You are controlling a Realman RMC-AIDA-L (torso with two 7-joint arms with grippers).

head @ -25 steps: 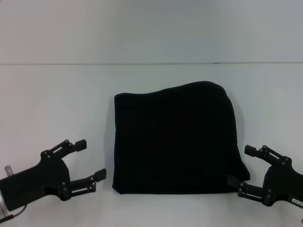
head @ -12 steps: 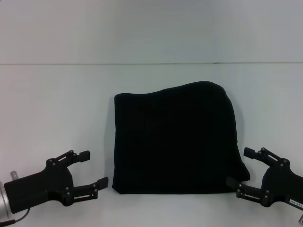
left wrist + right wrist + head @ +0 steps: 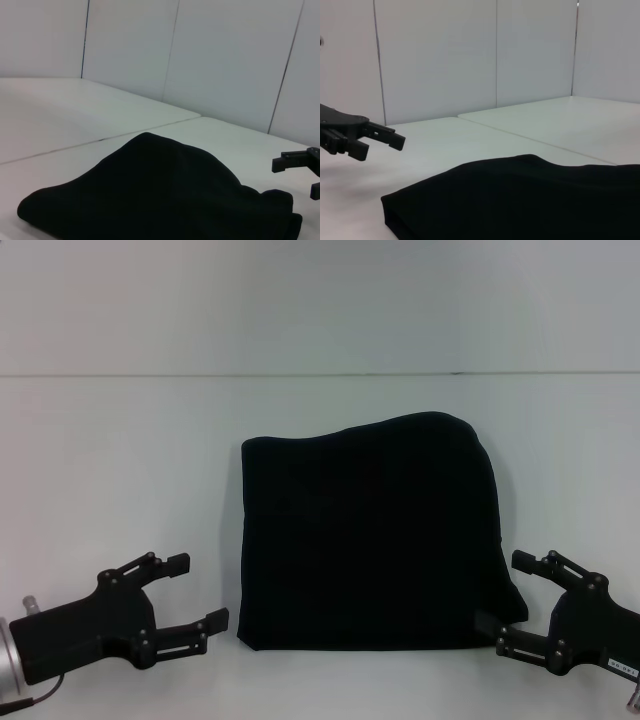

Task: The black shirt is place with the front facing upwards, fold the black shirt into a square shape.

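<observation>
Two black robot grippers sit nearest the camera at the front edge of the white table [image 3: 120,460]; the left gripper [image 3: 195,592] has its fingers spread with nothing between them, a little apart from the near left corner of the cloth; the right gripper [image 3: 505,590] is likewise spread and empty, its lower finger just beside the near right corner. Between and beyond them lies the black shirt [image 3: 370,530], a plain black cloth garment already folded into a roughly square bundle, flat on the table, its far edge slightly bulged; no lettering shows. Folding looks essentially finished; the next move, I judge, calls only for clearing both arms away, or a light squaring of that far edge.
</observation>
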